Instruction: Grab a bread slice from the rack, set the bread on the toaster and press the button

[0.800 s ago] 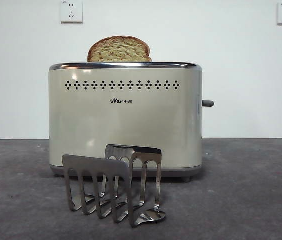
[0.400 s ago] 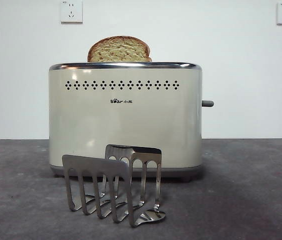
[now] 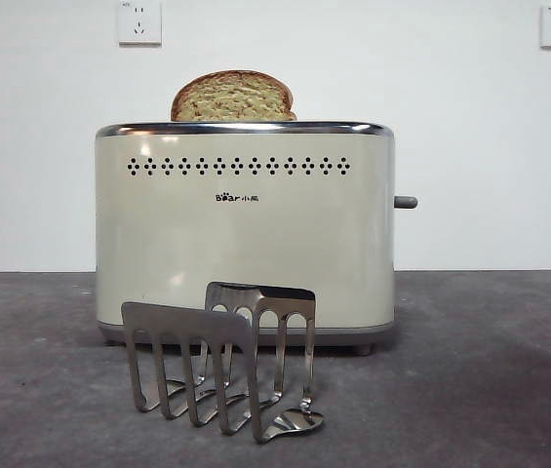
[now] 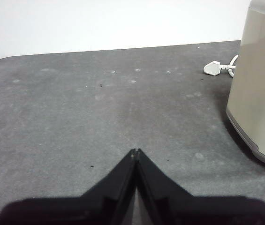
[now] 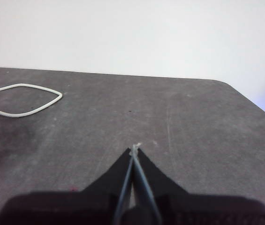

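The slice of bread (image 3: 233, 97) stands upright in the top of the cream toaster (image 3: 245, 229), its domed upper part showing above the chrome rim. The grey button (image 3: 406, 202) sticks out of the toaster's right side. In front of the toaster stands the steel rack (image 3: 221, 357), with no bread in it. My left gripper (image 4: 135, 152) is shut over bare table, with the toaster's side (image 4: 259, 89) off to one side of it. My right gripper (image 5: 134, 148) is shut too, above bare table away from everything. Neither arm shows in the front view.
A white plug (image 4: 214, 68) and cord lie on the grey table beside the toaster. A loop of white cord (image 5: 22, 99) lies on the table in the right wrist view. Two white wall sockets (image 3: 139, 22) sit high on the wall behind.
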Controlling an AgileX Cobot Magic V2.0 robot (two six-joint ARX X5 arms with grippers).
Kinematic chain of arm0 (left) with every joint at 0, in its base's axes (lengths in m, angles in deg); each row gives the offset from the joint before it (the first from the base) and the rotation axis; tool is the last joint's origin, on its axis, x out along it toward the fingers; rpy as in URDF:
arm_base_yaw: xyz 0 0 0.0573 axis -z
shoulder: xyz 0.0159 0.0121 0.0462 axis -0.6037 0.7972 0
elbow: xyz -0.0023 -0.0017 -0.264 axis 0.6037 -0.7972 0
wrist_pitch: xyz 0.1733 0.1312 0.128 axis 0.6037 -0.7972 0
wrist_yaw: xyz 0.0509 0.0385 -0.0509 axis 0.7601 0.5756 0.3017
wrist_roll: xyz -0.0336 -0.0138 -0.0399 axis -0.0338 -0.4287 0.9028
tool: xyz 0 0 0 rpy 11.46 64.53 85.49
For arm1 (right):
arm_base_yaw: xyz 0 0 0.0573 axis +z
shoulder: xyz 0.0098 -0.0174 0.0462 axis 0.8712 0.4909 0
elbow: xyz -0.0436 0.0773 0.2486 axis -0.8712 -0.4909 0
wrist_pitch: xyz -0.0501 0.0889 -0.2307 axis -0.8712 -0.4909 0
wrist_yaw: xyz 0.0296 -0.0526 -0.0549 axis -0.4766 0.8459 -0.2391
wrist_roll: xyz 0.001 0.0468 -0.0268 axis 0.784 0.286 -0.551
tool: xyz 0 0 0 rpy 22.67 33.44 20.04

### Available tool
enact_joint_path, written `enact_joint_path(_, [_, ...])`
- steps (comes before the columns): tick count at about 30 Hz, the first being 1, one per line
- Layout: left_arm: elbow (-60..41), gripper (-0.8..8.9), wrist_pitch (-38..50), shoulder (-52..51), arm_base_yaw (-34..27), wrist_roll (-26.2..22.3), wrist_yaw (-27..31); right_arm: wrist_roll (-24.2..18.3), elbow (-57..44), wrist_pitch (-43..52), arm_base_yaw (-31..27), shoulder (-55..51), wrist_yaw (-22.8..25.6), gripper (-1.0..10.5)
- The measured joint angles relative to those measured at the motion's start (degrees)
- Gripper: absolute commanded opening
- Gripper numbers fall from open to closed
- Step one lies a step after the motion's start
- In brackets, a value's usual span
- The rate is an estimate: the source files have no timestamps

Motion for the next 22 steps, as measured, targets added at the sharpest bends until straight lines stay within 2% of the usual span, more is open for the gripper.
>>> enact_joint_path(8, [0.00,-0.04,0.00,0.00,0.00,0.00,0.00,0.70,-1.49,-6.62,-1.49,-1.62,-0.02,0.0])
enact_joint_path(22, [0.00,-0.04,0.00,0.02,0.00,0.00,-0.02,0.72,-1.49,-6.73,-1.49,-1.66,-0.13,0.0])
